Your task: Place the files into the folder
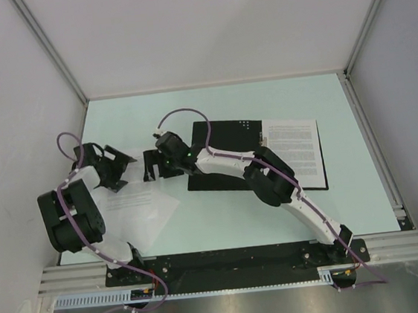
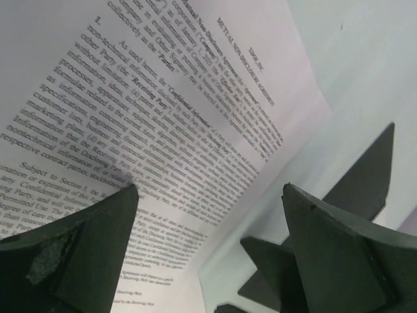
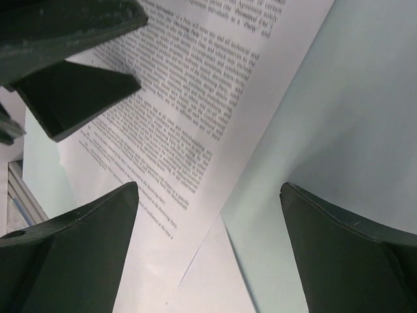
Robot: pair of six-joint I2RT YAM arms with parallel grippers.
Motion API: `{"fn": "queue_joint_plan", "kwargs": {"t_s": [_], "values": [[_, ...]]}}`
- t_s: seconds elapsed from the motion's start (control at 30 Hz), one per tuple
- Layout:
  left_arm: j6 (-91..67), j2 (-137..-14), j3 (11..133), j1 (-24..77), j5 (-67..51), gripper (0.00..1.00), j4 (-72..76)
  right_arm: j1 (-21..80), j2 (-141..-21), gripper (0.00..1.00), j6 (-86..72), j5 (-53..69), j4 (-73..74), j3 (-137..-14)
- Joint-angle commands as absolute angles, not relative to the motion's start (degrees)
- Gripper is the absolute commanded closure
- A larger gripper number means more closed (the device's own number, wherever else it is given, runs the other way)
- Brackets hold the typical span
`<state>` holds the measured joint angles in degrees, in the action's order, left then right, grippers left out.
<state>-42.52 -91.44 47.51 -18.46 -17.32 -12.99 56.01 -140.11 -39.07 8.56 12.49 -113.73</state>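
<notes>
The pale green tabletop (image 1: 223, 222) carries the open folder (image 1: 225, 134), black inside up, right of centre. One printed file sheet (image 1: 294, 151) lies on its right half. More loose files (image 1: 139, 205) lie well apart on the left. The left pincer (image 1: 121, 169) and the right pincer (image 1: 150, 165) are both released. Each hovers with spread fingers over the left-hand printed sheets (image 2: 163, 111).

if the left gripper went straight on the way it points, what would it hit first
Most likely the printed sheet. In the left wrist view it lies straight ahead of the left gripper, between its open fingers and close to the sheet's edge. Depth is hard to judge.
</notes>
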Motion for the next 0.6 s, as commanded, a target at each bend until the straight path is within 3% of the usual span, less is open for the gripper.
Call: {"fn": "queue_joint_plan", "kwargs": {"t_s": [0.0, 0.27, 0.37, 0.57], "values": [[-43.0, -94.5, 46.9, -18.3, -19.8, 0.0, -13.9, 57.7, -139.3, 0.03, -43.1, 10.6, 23.6, -112.8], [-44.9, -97.5, 43.4, -18.3, -26.3, 0.0, -12.7, 60.2, -140.3, 0.05, -47.0, 8.6, 25.6, -113.5], [-46.2, -96.7, 40.8, -18.2, -27.2, 0.0, -10.5, 60.1, -142.4, 0.12, -49.5, 7.7, 26.4, -115.3], [-46.6, -95.4, 38.6, -18.2, -26.2, 0.0, -9.7, 60.3, -143.4, 0.16, -55.3, 1.2, 28.3, -115.1]]}}
